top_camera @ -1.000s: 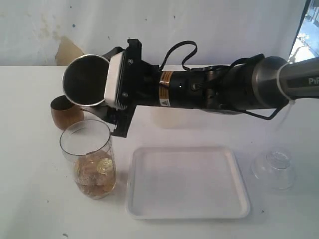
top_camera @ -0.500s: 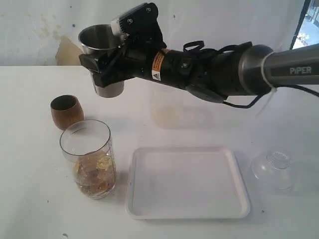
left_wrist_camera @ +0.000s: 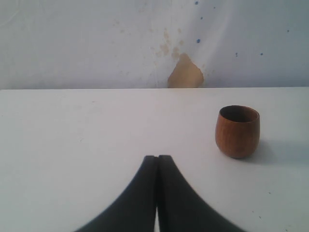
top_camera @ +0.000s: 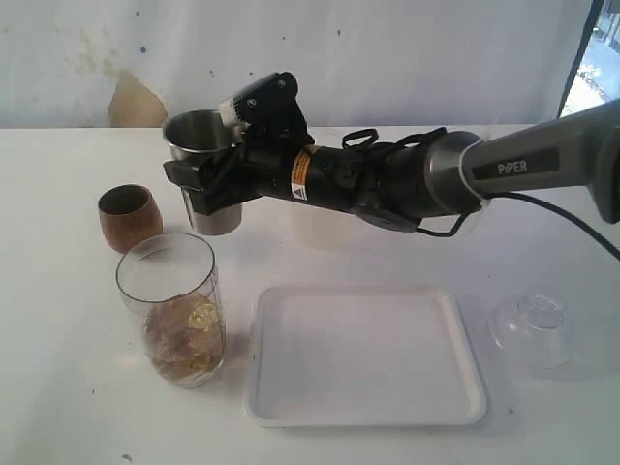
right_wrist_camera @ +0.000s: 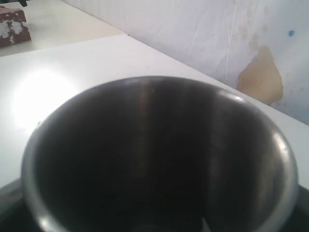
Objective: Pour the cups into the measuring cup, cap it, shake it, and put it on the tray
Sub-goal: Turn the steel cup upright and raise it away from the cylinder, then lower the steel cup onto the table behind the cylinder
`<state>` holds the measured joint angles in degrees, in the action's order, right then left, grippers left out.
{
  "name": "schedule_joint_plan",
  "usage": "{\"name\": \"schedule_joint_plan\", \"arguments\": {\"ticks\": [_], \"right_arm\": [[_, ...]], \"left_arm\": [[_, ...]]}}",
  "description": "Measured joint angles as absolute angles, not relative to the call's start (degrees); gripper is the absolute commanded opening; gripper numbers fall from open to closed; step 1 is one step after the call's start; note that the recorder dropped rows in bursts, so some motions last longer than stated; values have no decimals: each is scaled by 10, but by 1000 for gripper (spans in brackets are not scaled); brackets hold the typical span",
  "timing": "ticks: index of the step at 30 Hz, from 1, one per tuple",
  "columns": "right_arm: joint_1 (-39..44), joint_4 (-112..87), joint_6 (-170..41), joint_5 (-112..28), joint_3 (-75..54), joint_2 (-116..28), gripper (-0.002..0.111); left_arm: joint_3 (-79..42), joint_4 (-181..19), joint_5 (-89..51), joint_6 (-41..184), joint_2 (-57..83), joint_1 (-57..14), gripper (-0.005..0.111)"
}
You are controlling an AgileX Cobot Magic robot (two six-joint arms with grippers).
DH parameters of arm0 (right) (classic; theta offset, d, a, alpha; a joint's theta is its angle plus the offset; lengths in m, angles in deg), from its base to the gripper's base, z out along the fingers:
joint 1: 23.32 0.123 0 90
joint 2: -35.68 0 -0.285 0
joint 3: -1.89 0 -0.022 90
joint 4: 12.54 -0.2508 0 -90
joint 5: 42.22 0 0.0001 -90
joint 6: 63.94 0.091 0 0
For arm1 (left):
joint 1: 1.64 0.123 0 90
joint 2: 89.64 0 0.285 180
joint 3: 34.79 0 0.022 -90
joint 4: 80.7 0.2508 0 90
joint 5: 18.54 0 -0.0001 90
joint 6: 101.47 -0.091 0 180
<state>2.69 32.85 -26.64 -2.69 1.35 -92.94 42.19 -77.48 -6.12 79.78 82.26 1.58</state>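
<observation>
Holding the stiff, likely slick steel tumbler (top_camera: 200, 139) mid-wall in the right gripper (top_camera: 207, 186), left gripper (left_wrist_camera: 157, 162) clenched empty

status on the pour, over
Right gripper shut on steel tumbler, upright beside wooden cup. Left gripper shut, empty. Measuring cup part filled, uncapped. Clear dome beside tray.

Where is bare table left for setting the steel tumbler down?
Bare table lies left of the wooden cup and measuring cup, and behind the dome lid. Crowded where tumbler, wooden cup and measuring cup cluster beside the tray.
</observation>
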Motion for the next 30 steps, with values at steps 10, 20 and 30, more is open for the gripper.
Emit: {"name": "schedule_joint_plan", "arguments": {"ticks": [10,20,30], "right_arm": [[27,331,-281,-33,13,-927,0],[32,337,-280,-70,6,-895,0],[46,278,-334,-25,-41,-895,0]], "left_arm": [[422,-775,-61,798,823,16,0],[422,-775,-61,798,823,16,0],[422,-775,-61,798,823,16,0]]}}
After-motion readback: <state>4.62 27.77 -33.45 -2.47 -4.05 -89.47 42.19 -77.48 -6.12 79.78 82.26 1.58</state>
